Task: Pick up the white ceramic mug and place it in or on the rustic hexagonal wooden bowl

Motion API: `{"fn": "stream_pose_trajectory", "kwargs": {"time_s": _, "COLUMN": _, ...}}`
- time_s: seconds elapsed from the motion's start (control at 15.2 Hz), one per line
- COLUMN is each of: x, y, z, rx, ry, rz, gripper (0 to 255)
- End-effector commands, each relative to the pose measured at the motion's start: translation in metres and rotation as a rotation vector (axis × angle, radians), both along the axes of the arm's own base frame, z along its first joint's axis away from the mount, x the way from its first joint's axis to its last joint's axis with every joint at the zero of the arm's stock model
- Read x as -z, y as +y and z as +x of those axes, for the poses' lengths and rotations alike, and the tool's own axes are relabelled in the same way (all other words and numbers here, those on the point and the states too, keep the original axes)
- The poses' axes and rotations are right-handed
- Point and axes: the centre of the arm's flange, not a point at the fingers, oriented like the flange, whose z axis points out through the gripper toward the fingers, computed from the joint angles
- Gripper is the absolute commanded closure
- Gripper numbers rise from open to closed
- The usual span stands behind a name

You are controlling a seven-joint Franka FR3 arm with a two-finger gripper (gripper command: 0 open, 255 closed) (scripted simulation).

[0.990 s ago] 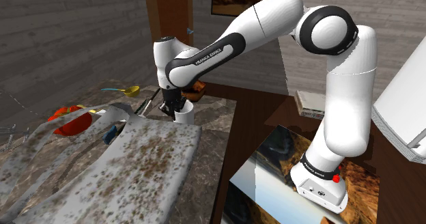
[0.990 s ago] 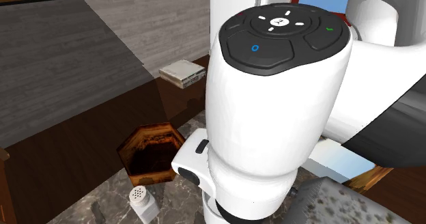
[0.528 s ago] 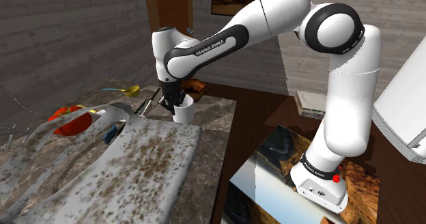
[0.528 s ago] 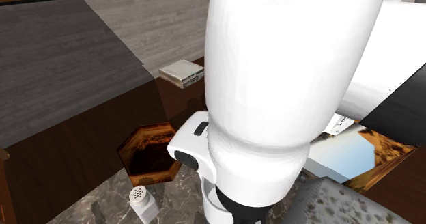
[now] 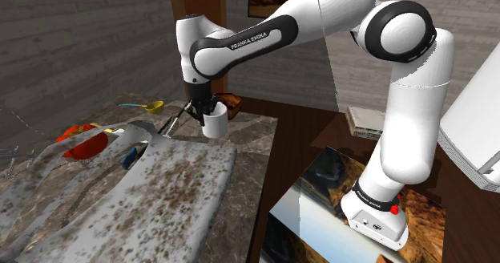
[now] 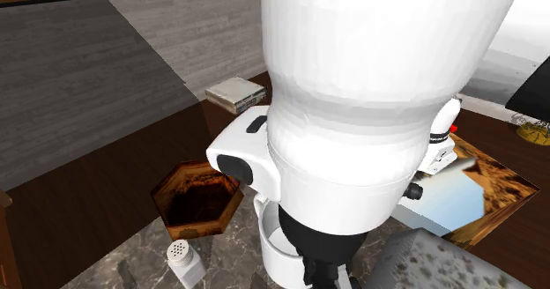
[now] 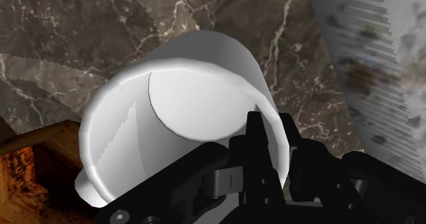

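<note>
A plain white mug [image 5: 215, 124] hangs just above the marble counter, with my black gripper [image 5: 203, 109] shut on its rim. In the wrist view one finger sits inside the mug [image 7: 171, 113] and the other outside its wall, the gripper [image 7: 272, 147] clasping it. The brown hexagonal wooden bowl [image 5: 231, 103] sits right behind the mug at the counter's far edge. In the second exterior view the mug [image 6: 275, 248] hangs under my white wrist, to the right of the empty bowl [image 6: 196, 195]. A corner of the bowl [image 7: 24, 171] lies beside the mug.
A white shaker [image 6: 185, 263] stands on the counter in front of the bowl. A grey speckled draped sheet [image 5: 152, 181] covers the near counter. A red object [image 5: 80, 139] and a yellow scoop [image 5: 151, 106] lie at the shoulder view's left. A white box [image 6: 236, 92] rests on the dark wooden surface.
My arm has risen and lifted the mug off the counter, carrying it slightly toward the bowl. The bowl and shaker have not moved.
</note>
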Motion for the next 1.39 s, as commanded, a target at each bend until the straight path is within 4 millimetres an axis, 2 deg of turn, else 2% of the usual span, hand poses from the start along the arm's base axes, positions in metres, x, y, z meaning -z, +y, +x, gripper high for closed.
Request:
{"fn": "stream_pose_trajectory", "kwargs": {"time_s": 0.0, "x": -0.01, "y": 0.001, "z": 0.001, "rx": 0.0, "ry": 0.0, "rz": 0.0, "gripper": 255}}
{"fn": "stream_pose_trajectory", "kwargs": {"time_s": 1.12, "x": -0.097, "y": 0.001, "z": 0.0, "rx": 0.0, "ry": 0.0, "rz": 0.0, "gripper": 255}}
{"fn": "stream_pose_trajectory", "kwargs": {"time_s": 1.32, "x": -0.101, "y": -0.031, "z": 0.024, "rx": 0.0, "ry": 0.0, "rz": 0.0, "gripper": 255}}
